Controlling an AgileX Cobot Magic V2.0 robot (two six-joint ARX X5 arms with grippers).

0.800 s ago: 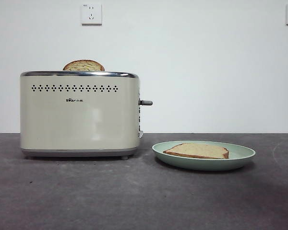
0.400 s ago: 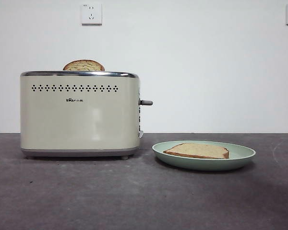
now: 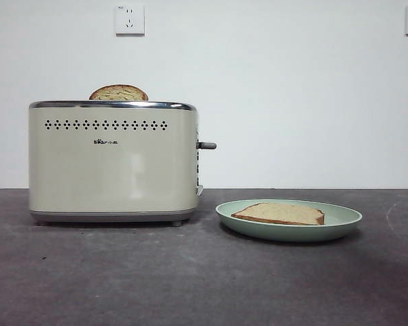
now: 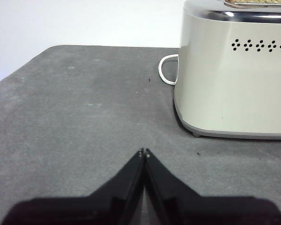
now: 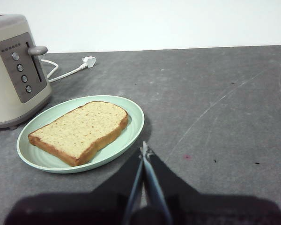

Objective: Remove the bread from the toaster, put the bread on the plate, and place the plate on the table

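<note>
Pale green plate sits flat on the worktop, just beside the toaster on its lever side. The bread lies flat inside the plate, within its rim. Across the last second nothing in the front view has shifted: plate, bread and toaster hold the same places, and no arm shows there. Judgement: all three steps appear done, and the rig is at rest or finishing.

The left hand is clenched and empty, low over bare worktop near the toaster's far end from the plate. The right hand is likewise clenched on nothing, held above the worktop well short of the plate.

Other items: a second slice with a darker domed top stands in the toaster slot, untouched. A white cable with its plug lies loose on the worktop behind the toaster, unplugged. Two wall sockets sit high on the wall behind.

Obstructions: none seen around the plate. The cable lies well apart from both hands.
</note>
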